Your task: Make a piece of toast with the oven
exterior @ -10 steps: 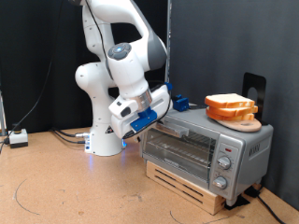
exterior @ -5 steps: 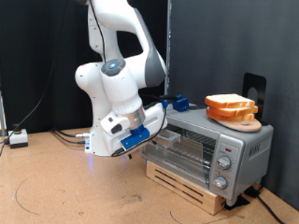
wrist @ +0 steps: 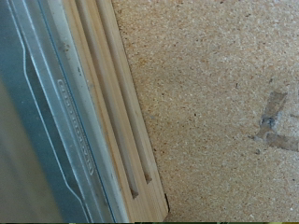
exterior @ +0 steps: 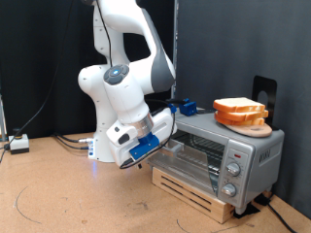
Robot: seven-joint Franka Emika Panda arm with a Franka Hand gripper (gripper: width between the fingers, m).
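On the exterior view's far left you had a small white box with a black knob on top lying on the brown particle-board table, dark cables running from it toward the white arm base, all against a black curtain. Moving right, your white-and-blue gripper hung low in front of the small silver-grey countertop oven, just at the left end of its glass door; its fingers were turned away behind the hand, so you could not tell how far apart they stood or whether they had hold of anything. The oven sat on a pale wooden slatted pallet, and a blue object rested on its roof near the back, partly hidden by the arm. Farther right, the pale, orange-crusted piece of toast lay topmost on a pile of like slices on the oven's roof, above the two round knobs, with a black bracket standing behind. In the wrist view you saw no fingers at all, only the oven's grey metal edge, blurred and cut off, beside the pallet's wooden slats and the speckled table surface with a dark smudge.
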